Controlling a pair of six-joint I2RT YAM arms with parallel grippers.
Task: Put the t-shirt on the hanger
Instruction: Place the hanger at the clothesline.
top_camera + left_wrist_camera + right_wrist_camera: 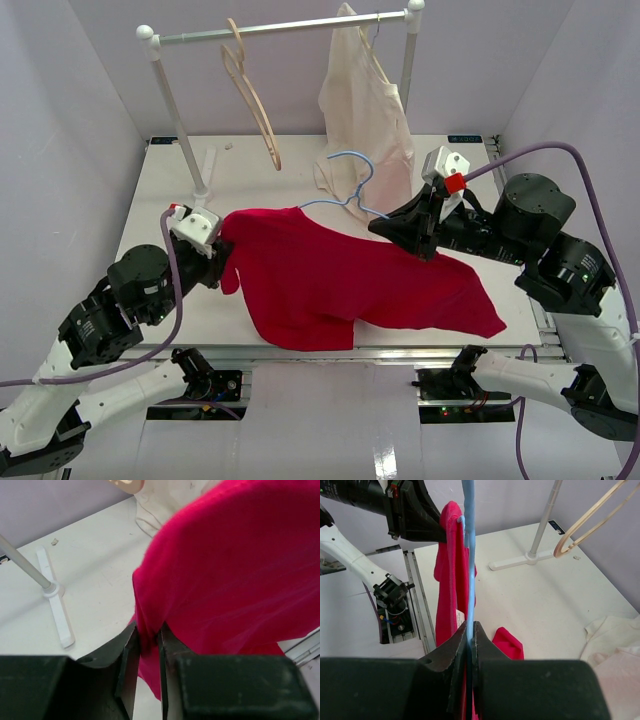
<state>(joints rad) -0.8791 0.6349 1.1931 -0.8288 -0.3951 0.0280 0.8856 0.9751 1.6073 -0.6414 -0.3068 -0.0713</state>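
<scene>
In left gripper (148, 647), t-shirt (235, 565) edge; pinched

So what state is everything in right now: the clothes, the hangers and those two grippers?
t-shirt: partly lifted, one edge pinched, not yet fully on.
hanger: off the rail, held up, partly covered by red cloth, hook showing.
left gripper: shut on the t-shirt's edge.
right gripper: shut on the hanger's wire.
wooden hanger: hanging on the rail, empty.
cream garment: hanging from the rail.
</scene>
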